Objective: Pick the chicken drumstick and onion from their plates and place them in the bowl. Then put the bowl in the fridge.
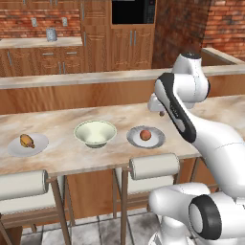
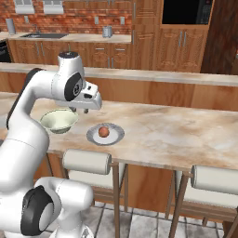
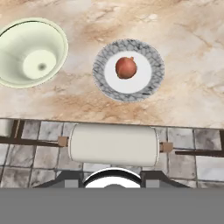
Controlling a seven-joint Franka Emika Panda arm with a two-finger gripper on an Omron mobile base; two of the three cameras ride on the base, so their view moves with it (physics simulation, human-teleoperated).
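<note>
Marble tabletop (image 1: 72, 153), items taken from the bowl (image 1: 95, 132) at its middle: chicken drumstick (image 1: 27, 141) on a grey plate (image 1: 40, 146) well to the bowl's left; onion (image 1: 145, 135) centred on a second, patterned-rim plate (image 1: 158, 139) just to the bowl's right; a cushioned stool (image 1: 154, 166) below the tabletop edge, near the onion plate. End effector (image 2: 79, 110) raised above the tabletop in line with the onion plate, the onion lying lower and apart from it, untouched. Whether its fingers are spread or pressed together cannot be told; nothing is seen held.
</note>
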